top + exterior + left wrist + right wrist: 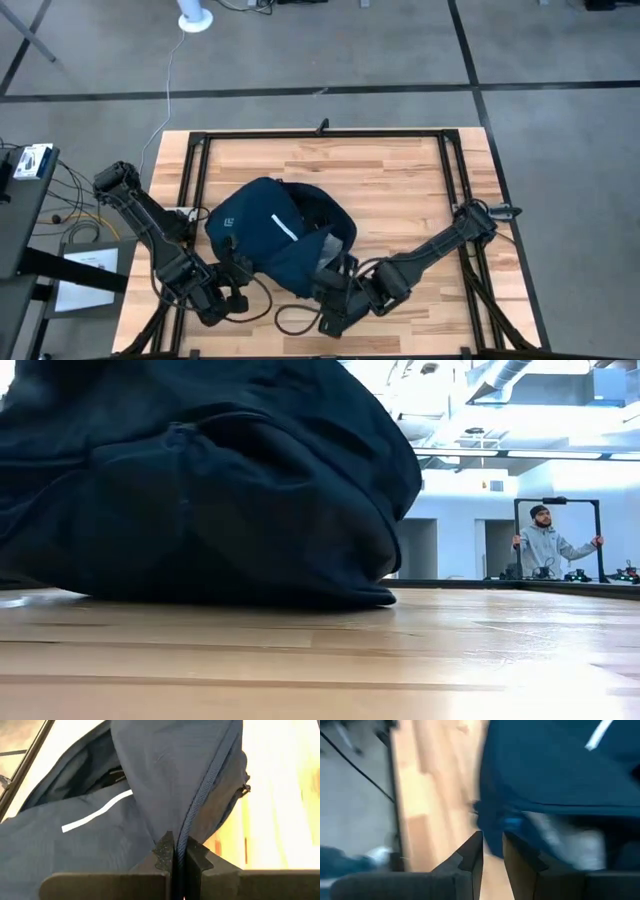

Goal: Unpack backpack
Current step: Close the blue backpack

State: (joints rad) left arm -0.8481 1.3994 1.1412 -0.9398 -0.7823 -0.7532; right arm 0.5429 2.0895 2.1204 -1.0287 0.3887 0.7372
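Backpack (265, 235): large, soft, dark navy, rounded; lay slumped near the middle of the wooden surface (400, 180), toward its front edge. Bore 1 short white stripe (285, 229) on the upper panel and a small white logo (229, 221) at its left side. Showed a dark opening on the right half, with folds of fabric around it. Filled the upper left of the low view, resting flat on the wood.

Left end effector (178, 854): sat at the front left of the backpack, arm bent low over the surface; 2 fingers pressed nearly together, pinching a ridged zipper seam (202, 800) of the navy fabric.

Right end effector (492, 851): sat at the front right of the backpack, arm reaching in from the right edge, elbow folded; fingers close, with a narrow gap and a fold of navy fabric just between the tips; could not tell whether gripped.

Contents of the backpack: hidden. Right wrist view blurred. Black cable (290, 320) looped at the front edge.
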